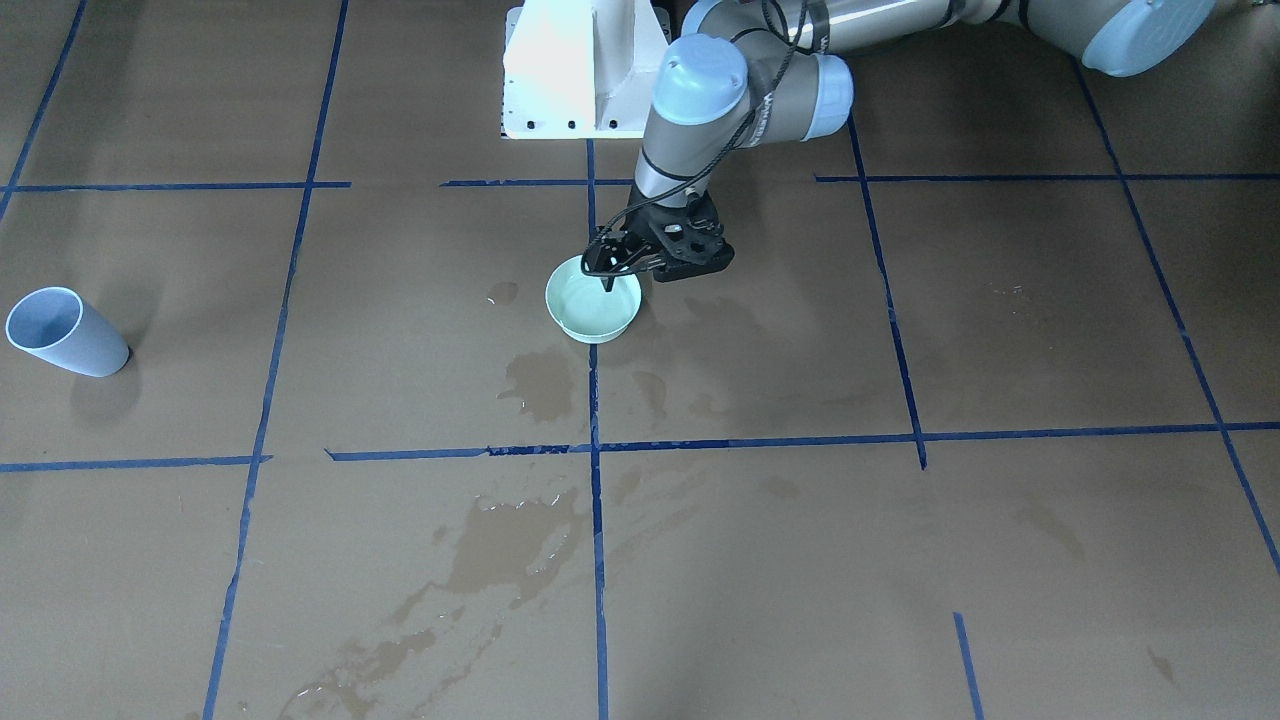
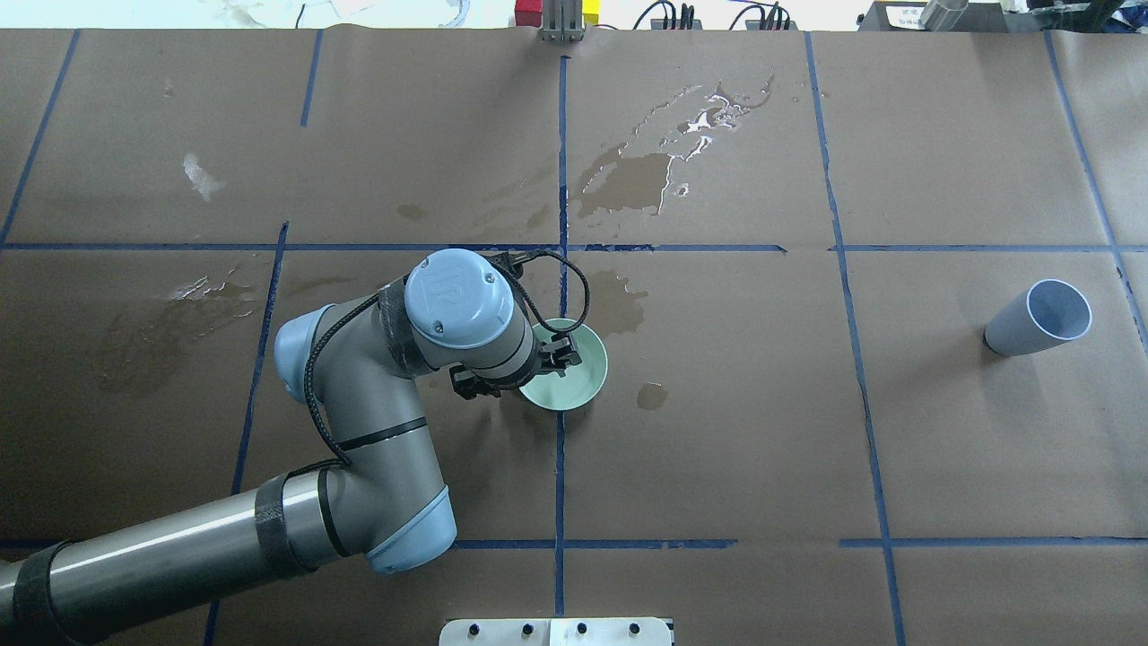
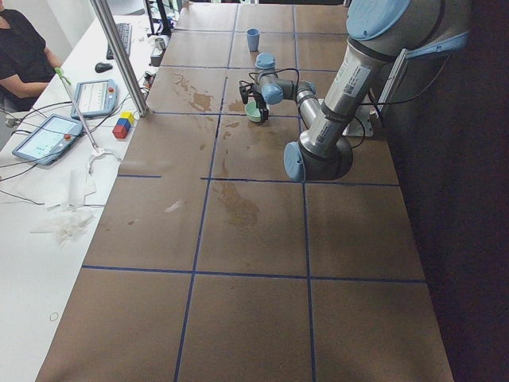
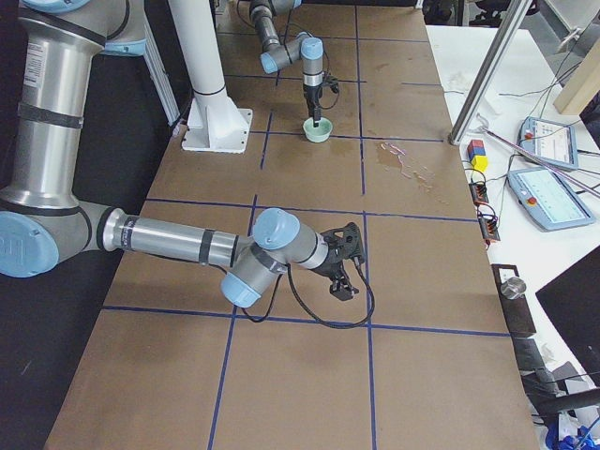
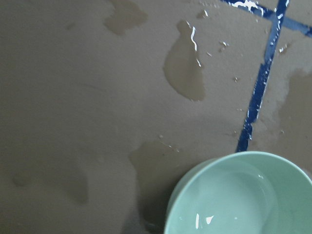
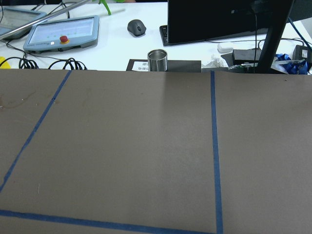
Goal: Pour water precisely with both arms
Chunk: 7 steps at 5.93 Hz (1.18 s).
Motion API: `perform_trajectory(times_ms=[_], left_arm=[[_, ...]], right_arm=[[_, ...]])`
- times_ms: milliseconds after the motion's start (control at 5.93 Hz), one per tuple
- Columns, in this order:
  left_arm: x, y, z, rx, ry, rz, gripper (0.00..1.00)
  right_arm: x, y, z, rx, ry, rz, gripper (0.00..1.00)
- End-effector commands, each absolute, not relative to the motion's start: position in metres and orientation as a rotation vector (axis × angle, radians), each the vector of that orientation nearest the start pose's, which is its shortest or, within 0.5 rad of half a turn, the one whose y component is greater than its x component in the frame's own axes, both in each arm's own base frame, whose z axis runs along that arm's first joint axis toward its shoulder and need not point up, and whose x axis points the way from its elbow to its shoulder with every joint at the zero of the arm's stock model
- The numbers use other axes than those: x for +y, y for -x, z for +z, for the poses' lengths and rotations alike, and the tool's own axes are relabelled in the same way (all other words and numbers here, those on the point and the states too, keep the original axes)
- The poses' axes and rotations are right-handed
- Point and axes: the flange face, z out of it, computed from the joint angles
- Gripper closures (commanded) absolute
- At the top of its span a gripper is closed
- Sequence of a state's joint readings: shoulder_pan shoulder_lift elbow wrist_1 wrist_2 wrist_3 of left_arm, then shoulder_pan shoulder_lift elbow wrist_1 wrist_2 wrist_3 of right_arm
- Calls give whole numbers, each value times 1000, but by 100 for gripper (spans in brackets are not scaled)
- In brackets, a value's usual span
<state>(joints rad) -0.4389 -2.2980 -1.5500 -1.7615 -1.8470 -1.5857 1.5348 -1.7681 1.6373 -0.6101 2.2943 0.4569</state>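
The left arm [image 2: 457,309] reaches to the middle of the desk [image 2: 735,431] with its jaws pointing straight down at the rim of a green bowl [image 1: 590,310], on the side of the bowl towards the robot's left. One finger [image 1: 608,283] dips inside the bowl and the other is outside it, but the left jaws are still wide open and do not yet pinch the rim. The water [image 5: 229,204] lies in the bowl as a shallow clear pool with two small glints; more of it shines as a puddle [image 2: 708,117] on the brown paper at the far side of the desk, among dark wet stains. A pale blue cup [image 2: 1040,321] stands well apart from the bowl, off to the robot's right. The right arm [image 4: 169,239] shows only in the side view, low over a bare stretch of the desk, near neither bowl nor cup; the right jaws are wide open.

The step in hand looks like taking hold of the bowl by its rim. The grip should be firm before any lift, since a bowl pinched at one edge can swing; the lift should be slow and level, so that the water does not slosh over the low wall; the right arm probably ought to fetch or steady the cup, which looks light and is far from the bowl; the tilt should begin gently over the cup's mouth, for the wet paper suggests that spills come easily here.
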Motion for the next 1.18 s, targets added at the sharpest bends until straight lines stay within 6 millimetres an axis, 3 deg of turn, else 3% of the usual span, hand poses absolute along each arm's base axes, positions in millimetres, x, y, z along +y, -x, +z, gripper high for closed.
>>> perform_trajectory(times_ms=[0, 337, 675, 1012], left_arm=[[-402, -607, 214, 917, 66, -297, 34], [-403, -604, 227, 903, 60, -286, 58], [-403, -602, 232, 926, 44, -264, 91], [-414, -588, 220, 967, 22, -274, 100]], right_arm=[[-443, -87, 605, -873, -528, -51, 0], [-441, -90, 577, -891, -496, -109, 0], [-439, -93, 573, -872, -458, -182, 0], [-432, -98, 562, -863, -417, -225, 0]])
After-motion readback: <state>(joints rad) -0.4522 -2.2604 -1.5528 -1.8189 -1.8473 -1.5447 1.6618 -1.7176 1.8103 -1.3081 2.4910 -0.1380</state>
